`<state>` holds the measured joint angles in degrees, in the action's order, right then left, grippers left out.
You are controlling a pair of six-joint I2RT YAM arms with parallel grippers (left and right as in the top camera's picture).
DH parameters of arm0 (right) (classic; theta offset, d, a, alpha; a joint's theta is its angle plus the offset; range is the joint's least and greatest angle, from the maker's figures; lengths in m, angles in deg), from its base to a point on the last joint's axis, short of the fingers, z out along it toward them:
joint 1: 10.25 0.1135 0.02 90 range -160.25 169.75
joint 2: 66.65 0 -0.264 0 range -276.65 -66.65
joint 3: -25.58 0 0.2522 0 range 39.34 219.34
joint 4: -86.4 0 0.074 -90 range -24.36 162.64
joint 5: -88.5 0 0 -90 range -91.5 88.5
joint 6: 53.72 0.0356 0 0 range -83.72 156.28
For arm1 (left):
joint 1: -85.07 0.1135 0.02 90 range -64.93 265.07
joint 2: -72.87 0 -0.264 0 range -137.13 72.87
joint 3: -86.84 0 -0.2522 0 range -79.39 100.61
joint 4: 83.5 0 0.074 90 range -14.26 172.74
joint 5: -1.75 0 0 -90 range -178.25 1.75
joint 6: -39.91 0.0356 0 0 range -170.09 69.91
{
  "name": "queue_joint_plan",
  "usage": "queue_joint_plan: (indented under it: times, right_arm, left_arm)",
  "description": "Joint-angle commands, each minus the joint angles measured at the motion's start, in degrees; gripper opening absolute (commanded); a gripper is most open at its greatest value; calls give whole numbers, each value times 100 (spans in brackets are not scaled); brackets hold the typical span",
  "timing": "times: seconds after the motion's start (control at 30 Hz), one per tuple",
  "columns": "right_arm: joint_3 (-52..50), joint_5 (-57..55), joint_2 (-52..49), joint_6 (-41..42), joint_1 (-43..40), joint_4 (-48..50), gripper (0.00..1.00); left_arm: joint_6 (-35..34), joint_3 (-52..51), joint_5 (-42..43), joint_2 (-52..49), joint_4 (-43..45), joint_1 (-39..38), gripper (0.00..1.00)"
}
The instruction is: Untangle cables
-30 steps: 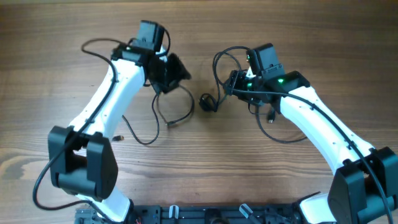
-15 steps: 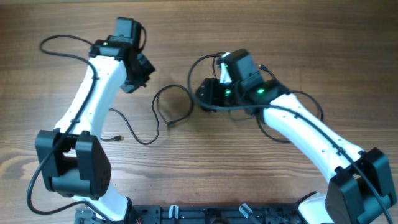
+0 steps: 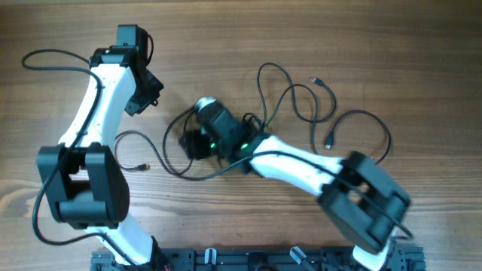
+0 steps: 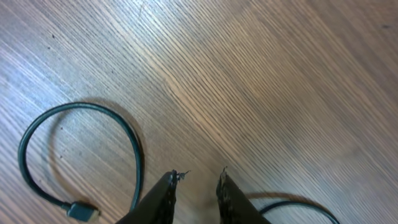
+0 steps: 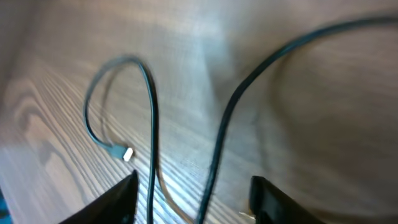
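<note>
Several thin black cables lie on the wooden table. One loose group (image 3: 295,92) with small plugs (image 3: 329,143) is spread at the right. Another cable (image 3: 160,159) curls at centre-left and ends in a plug (image 3: 144,167). My right gripper (image 3: 188,141) hangs over this curl. In the right wrist view it (image 5: 194,180) is open, with two strands (image 5: 152,124) running across the gap and no grip on them. My left gripper (image 3: 144,96) is further up and left, apart from the cables. Its jaws (image 4: 198,177) stand a little open and empty, with a looped cable (image 4: 127,134) beside them.
The left arm's own thick black wire (image 3: 45,56) arcs out at the far left. The rig's black base bar (image 3: 248,260) runs along the front edge. The right arm's white link (image 3: 301,167) stretches across the middle of the table.
My right arm has swept left from the right-hand cables to the centre-left curl. My left arm has pulled left, away from that curl. The left jaws shut, then partly opened again.
</note>
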<state>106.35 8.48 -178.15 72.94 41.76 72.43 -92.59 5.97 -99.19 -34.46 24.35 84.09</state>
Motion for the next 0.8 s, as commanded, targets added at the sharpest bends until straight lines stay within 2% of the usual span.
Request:
queue_joint_plan:
  times: [0.0, 0.13, 0.2, 0.27, 0.33, 0.4, 0.63, 0.77]
  right_arm:
    - [7, -85, -310, -9, 92, 168, 49]
    - [4, -11, -369, 249, 92, 184, 46]
    - [4, -15, -369, 245, 92, 168, 42]
    - [4, -15, -369, 245, 90, 166, 30]
    - [4, -13, -369, 245, 74, 162, 10]
    - [4, -13, -369, 254, 68, 160, 4]
    - [7, 302, -367, 181, 68, 153, 4]
    - [26, 758, -192, -494, 46, 337, 4]
  left_arm:
    - [4, -7, -155, -212, 55, 46, 27]
    - [4, -7, -155, -236, 92, 46, 29]
    - [4, -7, -155, -236, 96, 46, 31]
    - [4, -7, -155, -236, 94, 46, 32]
    - [4, -7, -155, -236, 94, 46, 33]
    - [4, -7, -155, -236, 94, 46, 34]
    - [7, -7, -155, -236, 94, 46, 38]
    - [7, -7, -155, -236, 94, 46, 39]
